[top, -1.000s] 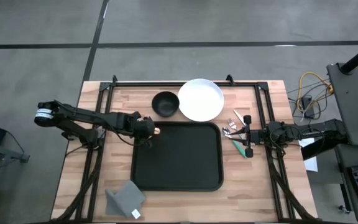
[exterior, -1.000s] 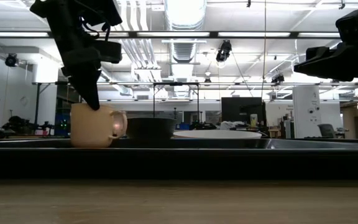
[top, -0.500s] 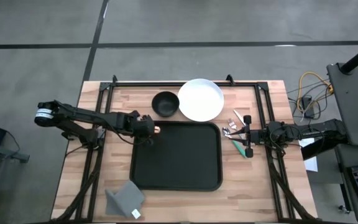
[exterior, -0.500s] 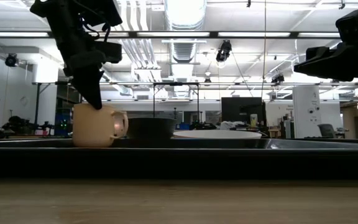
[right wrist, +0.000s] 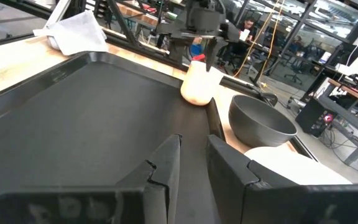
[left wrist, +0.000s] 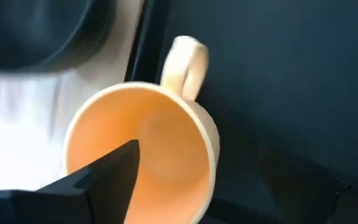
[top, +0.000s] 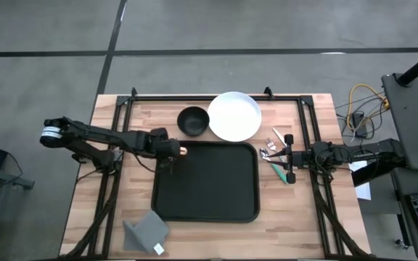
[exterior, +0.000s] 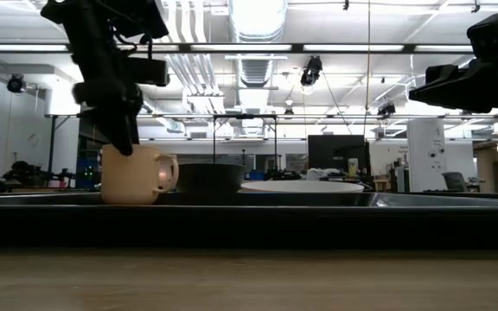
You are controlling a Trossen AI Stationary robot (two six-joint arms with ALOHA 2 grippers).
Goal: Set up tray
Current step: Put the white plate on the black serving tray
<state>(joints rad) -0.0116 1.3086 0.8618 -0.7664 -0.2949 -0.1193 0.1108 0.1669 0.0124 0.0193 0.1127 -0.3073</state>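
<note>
A peach mug point(top: 178, 151) stands upright in the far left corner of the black tray point(top: 209, 210), with its handle point(left wrist: 185, 62) pointing toward the tray's middle. My left gripper point(top: 168, 151) hovers over the mug's rim and is open. In the left wrist view one finger point(left wrist: 104, 180) reaches across the mug's mouth. My right gripper point(top: 290, 158) waits just off the tray's right edge. Its fingers stand a narrow gap apart point(right wrist: 194, 158) with nothing between them. My left gripper comes at the mug from above and from the table's left, with one finger point(exterior: 126, 138) down at the rim point(exterior: 132, 149) on the side away from the handle. I cannot tell whether it touches the rim.
A black bowl point(top: 193, 120) and a white plate point(top: 234, 115) sit on the wood beyond the tray's far edge. Cutlery point(top: 271, 151) and a teal-handled piece point(top: 279, 172) lie beside my right gripper. A grey folded napkin point(top: 146, 230) lies near the table's near left corner.
My left gripper has opened and let go of the mug's rim, but still hovers over the mug. The mug shifted a little toward the tray's middle and now stands still and upright.
</note>
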